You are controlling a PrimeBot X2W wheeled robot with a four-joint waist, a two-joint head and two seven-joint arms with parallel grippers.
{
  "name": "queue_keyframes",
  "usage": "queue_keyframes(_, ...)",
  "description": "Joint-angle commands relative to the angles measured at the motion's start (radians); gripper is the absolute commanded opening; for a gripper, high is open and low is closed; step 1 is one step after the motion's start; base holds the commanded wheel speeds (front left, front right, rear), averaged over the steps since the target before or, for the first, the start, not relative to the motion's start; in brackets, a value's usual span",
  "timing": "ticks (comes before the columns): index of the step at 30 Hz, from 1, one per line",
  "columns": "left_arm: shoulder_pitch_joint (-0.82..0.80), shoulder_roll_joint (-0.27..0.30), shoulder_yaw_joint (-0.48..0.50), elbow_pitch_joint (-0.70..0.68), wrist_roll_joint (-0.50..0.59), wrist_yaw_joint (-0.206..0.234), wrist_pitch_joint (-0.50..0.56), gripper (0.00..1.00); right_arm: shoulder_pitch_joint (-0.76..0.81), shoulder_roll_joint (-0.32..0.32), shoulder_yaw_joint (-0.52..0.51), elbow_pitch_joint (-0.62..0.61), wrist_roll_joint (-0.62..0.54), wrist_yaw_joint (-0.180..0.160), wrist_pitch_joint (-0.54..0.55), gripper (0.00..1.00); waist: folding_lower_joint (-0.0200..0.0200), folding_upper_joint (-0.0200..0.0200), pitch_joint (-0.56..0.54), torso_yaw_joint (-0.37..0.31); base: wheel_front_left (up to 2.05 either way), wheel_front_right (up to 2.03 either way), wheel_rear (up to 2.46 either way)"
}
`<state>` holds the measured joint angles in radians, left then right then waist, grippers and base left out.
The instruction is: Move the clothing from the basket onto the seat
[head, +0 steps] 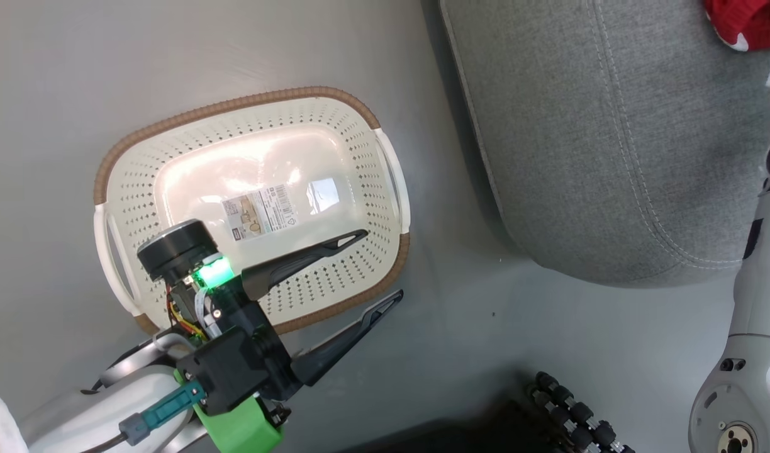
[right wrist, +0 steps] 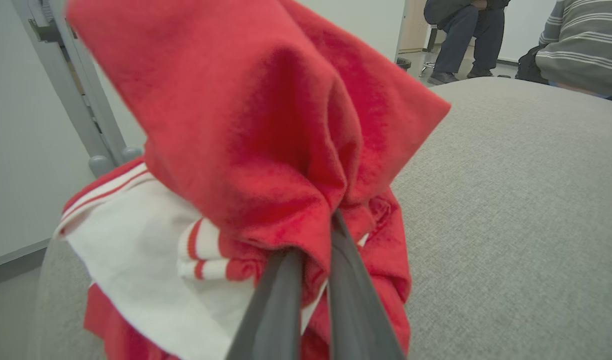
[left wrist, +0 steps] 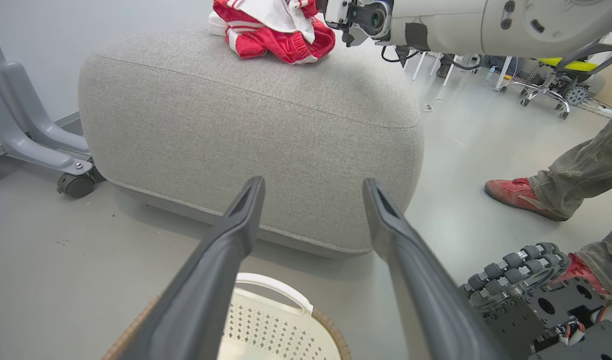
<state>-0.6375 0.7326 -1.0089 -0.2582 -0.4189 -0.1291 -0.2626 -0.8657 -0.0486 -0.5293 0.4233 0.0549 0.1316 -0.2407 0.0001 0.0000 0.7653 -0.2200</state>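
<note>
The seat (head: 611, 157) carries the clothing (left wrist: 276, 35) at its far edge. The basket (head: 133, 189), on the floor (head: 77, 63) to its left, holds no garments. The left pincer (head: 380, 264) stands apart over the basket. The right pincer (right wrist: 313, 250) is clamped on a red fold. Risk: on release, fabric may snag and drag off the edge. The right wrist view shows the clamp; the left wrist view shows where the pile lies.

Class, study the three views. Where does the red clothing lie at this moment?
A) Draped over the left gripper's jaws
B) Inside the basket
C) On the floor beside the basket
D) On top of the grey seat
D: the left wrist view shows the red clothing piled on top of the seat, while in the head view the basket shows a bare bottom with a paper label.
</note>
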Motion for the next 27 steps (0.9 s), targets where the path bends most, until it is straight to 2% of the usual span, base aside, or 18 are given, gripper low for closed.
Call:
queue_keyframes(1, -0.012, -0.012, -0.002, 0.005, 0.001, -0.003, -0.003, 1.00, 0.013, -0.004, 0.003, 0.015, 0.013, -0.002, -0.012, 0.58, -0.0001, 0.0000, -0.026, 0.004, 0.00, 0.00, 0.00)
queue_keyframes(2, -0.006, -0.021, 0.000, 0.009, -0.003, -0.003, -0.003, 1.00, 0.020, -0.004, -0.001, 0.021, 0.011, -0.002, -0.017, 1.00, -0.0001, 0.0000, -0.038, 0.005, 0.00, 0.00, 0.00)
queue_keyframes(6, 0.022, -0.059, -0.003, 0.035, -0.019, -0.003, -0.003, 1.00, 0.067, -0.002, 0.004, -0.005, 0.009, -0.002, -0.024, 1.00, -0.0001, 0.0000, -0.094, 0.014, 0.00, 0.00, 0.00)
queue_keyframes(13, 0.096, -0.141, 0.051, 0.102, -0.044, -0.003, -0.003, 1.00, 0.241, -0.003, 0.107, -0.064, 0.054, -0.002, -0.025, 1.00, -0.0001, 0.0000, -0.226, 0.035, 0.00, 0.00, 0.00)
queue_keyframes(22, 0.266, -0.300, 0.185, 0.213, -0.092, -0.003, -0.003, 1.00, 0.481, -0.003, 0.281, -0.073, 0.014, -0.002, -0.025, 1.00, -0.0001, 0.0000, -0.446, 0.141, 0.00, 0.00, 0.00)
queue_keyframes(27, 0.381, -0.379, 0.301, 0.295, -0.114, -0.003, -0.002, 1.00, 0.595, -0.004, 0.417, -0.102, -0.017, -0.002, -0.025, 1.00, -0.0001, 0.0000, -0.562, 0.210, 0.00, 0.00, 0.00)
